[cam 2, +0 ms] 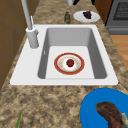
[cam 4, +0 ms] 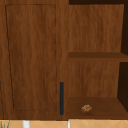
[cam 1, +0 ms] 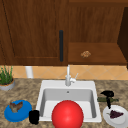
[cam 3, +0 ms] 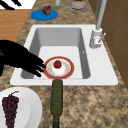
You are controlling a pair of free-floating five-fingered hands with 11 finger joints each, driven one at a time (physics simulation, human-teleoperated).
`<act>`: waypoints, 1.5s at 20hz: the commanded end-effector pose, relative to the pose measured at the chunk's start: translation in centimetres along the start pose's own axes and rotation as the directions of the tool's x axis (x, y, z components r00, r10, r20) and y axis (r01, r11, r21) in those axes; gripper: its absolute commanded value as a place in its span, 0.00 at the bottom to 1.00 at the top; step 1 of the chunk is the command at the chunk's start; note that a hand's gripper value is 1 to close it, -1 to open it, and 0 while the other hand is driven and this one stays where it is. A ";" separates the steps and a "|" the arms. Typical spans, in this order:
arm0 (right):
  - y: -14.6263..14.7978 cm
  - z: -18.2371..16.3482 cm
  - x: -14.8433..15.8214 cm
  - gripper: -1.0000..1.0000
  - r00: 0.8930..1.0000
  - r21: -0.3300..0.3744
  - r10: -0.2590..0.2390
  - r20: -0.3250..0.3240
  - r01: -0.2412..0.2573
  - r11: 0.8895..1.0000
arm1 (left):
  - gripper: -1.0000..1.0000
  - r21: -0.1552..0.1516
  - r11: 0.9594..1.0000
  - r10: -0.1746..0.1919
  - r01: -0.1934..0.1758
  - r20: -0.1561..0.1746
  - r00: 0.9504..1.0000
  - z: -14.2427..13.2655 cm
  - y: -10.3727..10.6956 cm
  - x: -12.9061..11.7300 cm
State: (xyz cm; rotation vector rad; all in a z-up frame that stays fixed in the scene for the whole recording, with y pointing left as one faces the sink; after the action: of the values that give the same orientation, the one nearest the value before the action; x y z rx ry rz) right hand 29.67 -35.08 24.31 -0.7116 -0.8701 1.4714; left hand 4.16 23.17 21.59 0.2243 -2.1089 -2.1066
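My right hand (cam 1: 107, 94) hangs over the counter right of the sink, above a green bottle (cam 1: 111, 99) and a white plate (cam 1: 117, 121) with dark grapes. In the right side view it (cam 3: 17, 58) is open, its straight fingers pointing toward a red-rimmed plate (cam 3: 70, 72) in the sink (cam 3: 35, 37). That plate (cam 2: 58, 67) carries a small red fruit (cam 2: 70, 62). My left hand (cam 1: 34, 116) floats at the sink's front left corner, beside a blue plate (cam 1: 23, 113). A large red ball (cam 1: 67, 114) sits in front of the basin.
A faucet (cam 1: 68, 78) stands behind the basin. The blue plate (cam 2: 90, 110) holds a brown piece of meat (cam 2: 110, 115). A potted plant (cam 1: 6, 78) is at far left. The wall cabinet has a shut door with a dark handle (cam 1: 61, 46) and an open shelf with a small brown item (cam 4: 86, 108).
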 end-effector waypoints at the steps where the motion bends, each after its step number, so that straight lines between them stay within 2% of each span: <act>1: 0.4 -2.8 0.4 0.00 0.996 0.005 0.038 -0.086 -0.038 0.999 | 0.50 0.000 1.000 0.000 0.000 0.000 1.000 0.0 0.0 0.0; 3: 1.2 -3.7 0.7 0.00 0.992 -0.004 0.023 -0.127 -0.024 1.000 | 0.50 0.000 1.000 0.000 0.000 0.000 1.000 0.0 0.0 0.0; 5: 2.5 -3.9 0.5 0.00 0.986 -0.047 0.006 -0.166 -0.014 0.999 | 0.50 0.000 1.000 0.000 0.000 0.000 1.000 0.0 0.0 0.0; 7: 3.5 -4.6 0.4 0.00 0.983 -0.093 -0.009 -0.183 -0.009 0.996 | 0.50 0.000 1.000 0.000 0.000 0.000 1.000 0.0 0.0 0.0; 8: 3.8 -5.2 -0.1 0.00 0.985 -0.092 -0.020 -0.171 0.004 0.996 | 0.50 0.000 1.000 0.000 0.000 0.000 1.000 0.0 0.0 0.0; 10: 4.1 -7.3 0.3 0.00 0.981 -0.051 -0.002 -0.193 -0.008 0.999 | 0.50 0.000 1.000 0.000 0.000 0.000 1.000 0.0 0.0 0.0; 15: 5.2 -9.3 0.5 0.00 0.964 0.043 0.016 -0.266 -0.005 0.999 | 0.50 0.000 1.000 0.000 0.000 0.000 1.000 0.0 0.0 0.0; 17: 5.2 -9.0 0.8 0.00 0.961 0.117 0.020 -0.277 0.013 0.993 | 0.50 0.000 1.000 0.000 0.000 0.000 1.000 0.0 0.0 0.0; 23: 3.1 -11.1 1.0 0.00 0.962 0.231 0.042 -0.270 0.023 0.973 | 0.50 0.000 1.000 0.000 0.000 0.000 1.000 0.0 0.0 0.0; 27: 2.1 -9.3 1.0 0.00 0.962 0.244 0.040 -0.269 0.028 0.969 | 0.50 0.000 1.000 0.000 0.000 0.000 1.000 0.0 0.0 0.0; 30: 1.3 -8.2 0.3 0.00 0.961 0.196 0.031 -0.275 0.024 0.980 | 0.50 0.000 1.000 0.000 0.000 0.000 1.000 0.0 0.0 0.0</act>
State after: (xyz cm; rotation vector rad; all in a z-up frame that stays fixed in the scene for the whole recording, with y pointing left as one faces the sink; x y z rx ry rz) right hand 36.32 -33.18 17.67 -0.7297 -0.4962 1.4271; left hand 4.16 23.17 21.59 0.2243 -2.1089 -2.1066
